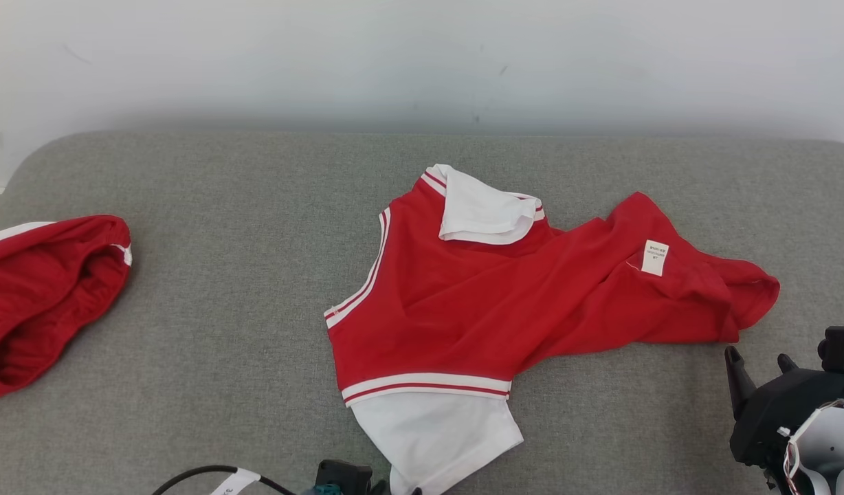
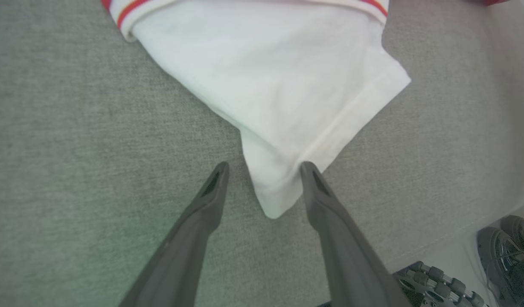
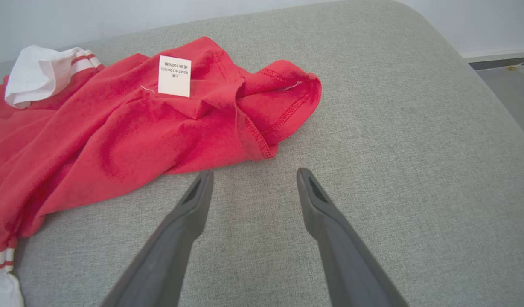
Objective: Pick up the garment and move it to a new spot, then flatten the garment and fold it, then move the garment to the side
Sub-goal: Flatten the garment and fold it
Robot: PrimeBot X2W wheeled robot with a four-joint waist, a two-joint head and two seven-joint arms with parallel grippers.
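**Head view, left to right.** At 9 o'clock a second red garment (image 1: 47, 289) lies bunched at the edge of the grey padded surface (image 1: 223, 289), well apart from the task's garment (image 1: 477, 302). The garment, a red top with white sleeves and red-and-white striped trim, lies crumpled near the centre. Its body stretches toward 3 o'clock, where a white care label (image 1: 655, 258) faces up. One white sleeve (image 1: 436, 433) points to 6 o'clock; the other is folded over the top's far end at 12 o'clock. At 4 o'clock the right gripper (image 1: 757, 356) stands just beside the red hem, apart from it.

**Left wrist view.** The left gripper (image 2: 264, 168) has its jaws apart, astride the corner of the white sleeve, and the cloth corner lies between the two fingers. The finger toward 3 o'clock meets the stitched hem (whether it presses on the cloth cannot be told), and the other is over bare padding. Nothing is clamped. A dark shoe (image 2: 507, 251) shows at 4 o'clock, beyond the surface's edge.

**Right wrist view.** The right gripper's jaws are spread wide and empty over bare padding. The red hem lies at 11 o'clock, close to the left-hand fingertip.
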